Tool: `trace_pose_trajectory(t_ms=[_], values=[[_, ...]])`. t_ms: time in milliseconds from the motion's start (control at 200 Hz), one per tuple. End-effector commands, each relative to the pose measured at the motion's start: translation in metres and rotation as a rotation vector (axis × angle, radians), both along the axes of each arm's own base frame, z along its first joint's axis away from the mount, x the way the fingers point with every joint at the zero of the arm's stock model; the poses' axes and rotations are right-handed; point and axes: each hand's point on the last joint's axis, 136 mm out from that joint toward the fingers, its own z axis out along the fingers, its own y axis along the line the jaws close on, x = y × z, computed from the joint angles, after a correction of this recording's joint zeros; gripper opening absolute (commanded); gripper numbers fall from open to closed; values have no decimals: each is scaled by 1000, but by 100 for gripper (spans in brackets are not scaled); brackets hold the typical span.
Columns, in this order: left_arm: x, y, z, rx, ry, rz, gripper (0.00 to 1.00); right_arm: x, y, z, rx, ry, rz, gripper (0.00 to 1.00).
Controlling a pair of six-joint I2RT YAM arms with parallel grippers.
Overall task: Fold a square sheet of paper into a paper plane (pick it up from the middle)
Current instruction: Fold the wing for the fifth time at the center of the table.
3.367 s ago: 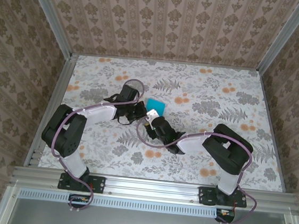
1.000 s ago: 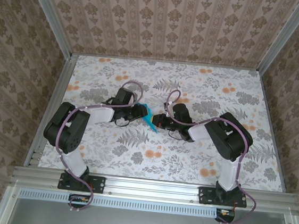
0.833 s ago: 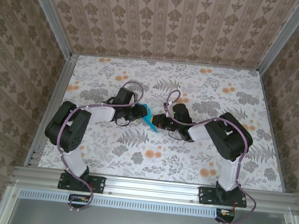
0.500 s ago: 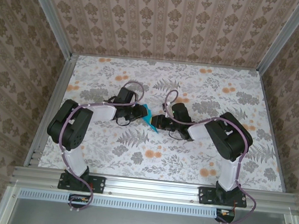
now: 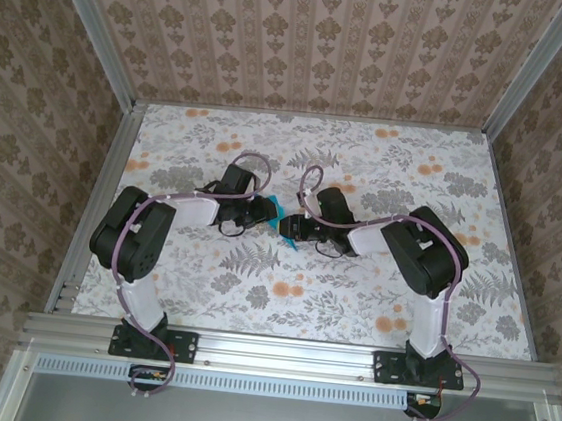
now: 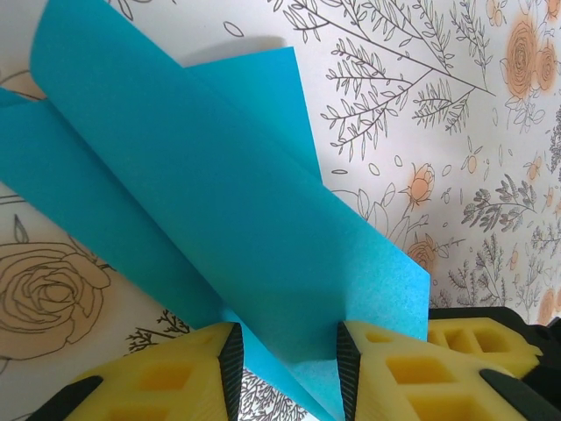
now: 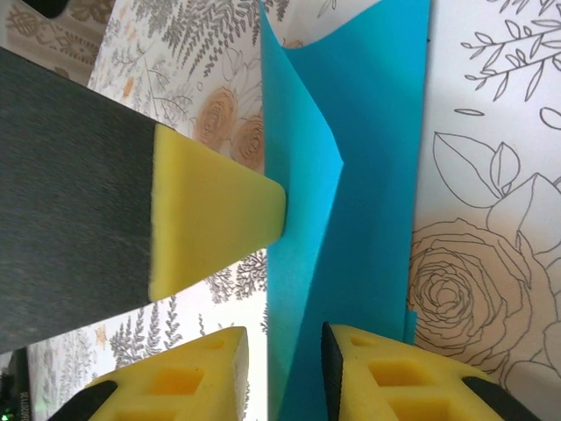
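Observation:
The square sheet of paper (image 5: pixel 278 208) is teal-blue and bent into a V-shaped fold, held just above the table between the two arms. In the left wrist view the paper (image 6: pixel 219 193) fills the gap between the yellow fingers, and my left gripper (image 6: pixel 285 355) stands part open around its folded part. My left gripper (image 5: pixel 264 212) meets my right gripper (image 5: pixel 291 230) at the paper. In the right wrist view the paper (image 7: pixel 368 158) runs between the fingers, close to the right pad. My right gripper (image 7: pixel 285 342) stands open around it. A left-arm finger (image 7: pixel 215 219) presses the sheet's side.
The floral tablecloth (image 5: pixel 353 289) covers the table. Patterned walls and aluminium rails (image 5: pixel 103 182) close in the left, right and far sides. Purple cables loop over both arms near the grippers.
My right gripper has narrowed slightly, and its arm has shifted slightly left. My left gripper has opened part way around the fold.

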Motion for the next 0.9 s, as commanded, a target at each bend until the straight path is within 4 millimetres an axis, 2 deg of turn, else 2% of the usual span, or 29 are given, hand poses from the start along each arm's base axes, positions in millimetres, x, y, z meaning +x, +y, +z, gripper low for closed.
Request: trace_pose_trajectory(t_ms=[0, 155, 315, 525, 680, 895], values=[[2, -2, -1, 19, 1, -11, 36, 1, 1, -4, -17, -22, 42, 31], [3, -2, -1, 18, 1, -11, 36, 0, 3, -5, -23, -43, 62, 31], [3, -3, -1, 16, 2, -11, 36, 3, 5, -8, -32, -47, 60, 26], [3, -4, 1, 11, -3, -16, 36, 6, 4, -8, -36, -47, 44, 10], [5, -7, 15, -13, -33, -28, 37, 6, -7, -1, -67, -73, -3, 3], [1, -14, 41, -70, -103, -57, 44, -1, -26, 9, -114, -98, -65, 0]])
